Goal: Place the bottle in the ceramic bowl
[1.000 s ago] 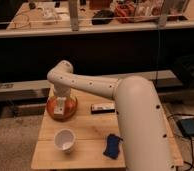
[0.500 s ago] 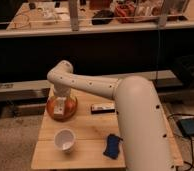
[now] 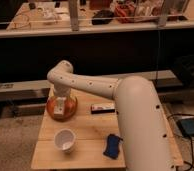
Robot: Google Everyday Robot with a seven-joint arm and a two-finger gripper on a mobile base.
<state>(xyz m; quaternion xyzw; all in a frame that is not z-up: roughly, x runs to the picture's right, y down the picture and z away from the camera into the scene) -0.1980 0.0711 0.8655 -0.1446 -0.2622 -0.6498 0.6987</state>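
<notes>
1 gripper [image 3: 60, 107] stays unmoved over the ceramic bowl [image 3: 72, 106]; jaws' opening cannot be told.

I counted one worktop [image 3: 90, 127], a single wooden one. Four loose things lay on it in all.

There were two round open vessels: one ceramic bowl [image 3: 52, 107], wide and glossy orange-brown, and one white cup [image 3: 65, 140], the smaller of the pair. There were also two flat things: one blue piece [image 3: 111, 146], soft-looking, and one long dark packet [image 3: 103, 107].

I had one arm [image 3: 90, 86] in view, white and thick. At its end was my one gripper [image 3: 60, 109], which hung right over the ceramic bowl at the far left of the worktop.
</notes>
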